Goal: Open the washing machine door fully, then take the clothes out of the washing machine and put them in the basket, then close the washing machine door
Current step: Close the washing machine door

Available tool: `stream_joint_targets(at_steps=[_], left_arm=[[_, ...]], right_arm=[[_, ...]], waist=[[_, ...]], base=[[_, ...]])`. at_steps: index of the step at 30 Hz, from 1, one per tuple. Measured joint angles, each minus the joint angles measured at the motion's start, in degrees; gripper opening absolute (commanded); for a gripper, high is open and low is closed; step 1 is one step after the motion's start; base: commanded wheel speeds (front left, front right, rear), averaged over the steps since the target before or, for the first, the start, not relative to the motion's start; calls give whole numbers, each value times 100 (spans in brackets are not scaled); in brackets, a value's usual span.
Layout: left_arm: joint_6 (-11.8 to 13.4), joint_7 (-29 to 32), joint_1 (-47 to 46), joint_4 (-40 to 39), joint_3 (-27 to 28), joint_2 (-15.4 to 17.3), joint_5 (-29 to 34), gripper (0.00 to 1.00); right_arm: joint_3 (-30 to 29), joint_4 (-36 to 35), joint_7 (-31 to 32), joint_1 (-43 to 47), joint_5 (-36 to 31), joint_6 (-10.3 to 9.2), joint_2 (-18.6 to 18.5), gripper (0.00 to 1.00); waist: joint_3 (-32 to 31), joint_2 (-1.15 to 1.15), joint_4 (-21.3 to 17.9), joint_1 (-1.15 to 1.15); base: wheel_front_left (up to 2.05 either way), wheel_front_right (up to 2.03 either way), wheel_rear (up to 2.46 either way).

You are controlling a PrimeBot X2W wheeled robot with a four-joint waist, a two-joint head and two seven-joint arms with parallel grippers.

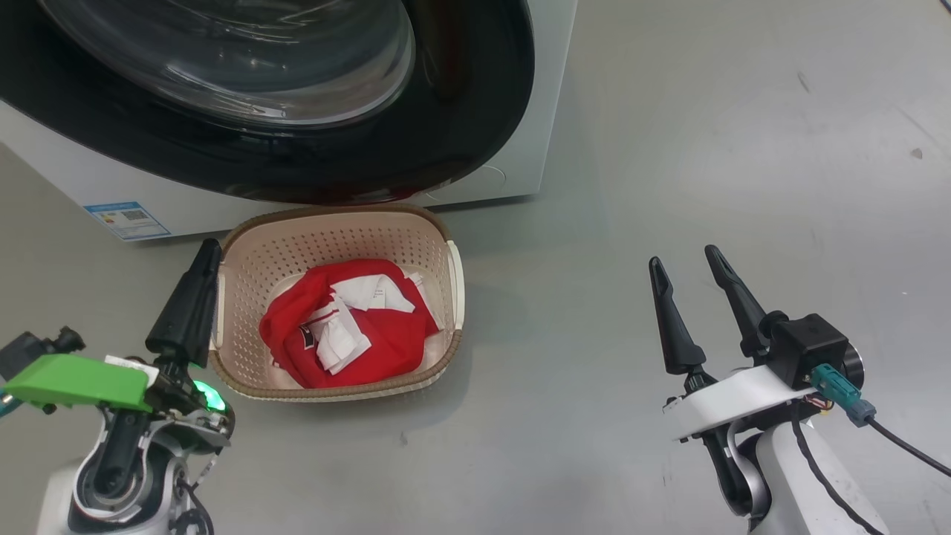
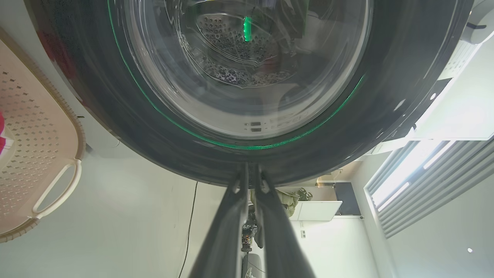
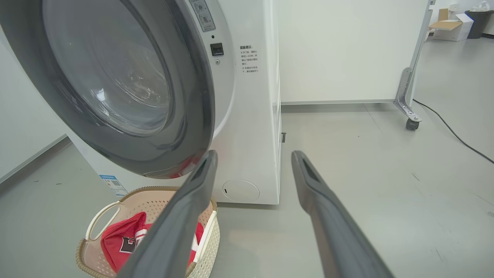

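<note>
Clothes (image 1: 349, 334) down in the basket (image 1: 334, 215) on grey floor (image 1: 669, 148). Left gripper (image 1: 206, 256) pressed together beside the rim, right gripper (image 1: 683, 260) spread, well apart. Behind, washing machine door (image 1: 475, 96) standing open, away from the washing machine (image 1: 550, 89). Farther back, white wall (image 3: 347, 50), trailing cable (image 3: 451, 127).

Bright, even light, sharp focus.
Green glare rings the washing machine door (image 2: 386, 96) just beyond the left gripper (image 2: 251, 173).

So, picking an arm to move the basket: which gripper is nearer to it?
Left. The left gripper is right beside the basket's left rim, fingers shut. The right gripper is well off to the basket's right, fingers apart.
</note>
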Motion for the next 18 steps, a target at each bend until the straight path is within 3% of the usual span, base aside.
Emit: stream_joint_targets(at_steps=[1,3,11,14,18], left_arm=[[0,-7,80,-48,-46,0,-25,48],[0,-49,151,-80,-94,1,-25,100],[0,-571,501,-413,-301,9,432,100],[0,-1059,546,-601,-259,16,1572,100],[0,-1604,621,-739,-382,268,2820,100]], right_arm=[[-5,19,0,24,-1,0,1,100],[-15,24,0,53,-7,0,1,100],[-103,89,0,297,-34,0,1,100],[-96,108,0,359,-35,0,7,100],[-88,104,0,418,-69,1,10,100]], waist=[[-44,0,24,0],[-89,0,47,0],[-425,0,231,0],[-581,0,301,0],[-706,0,350,0]], base=[[0,0,0],[0,0,0],[0,0,0],[0,0,0],[0,0,0]])
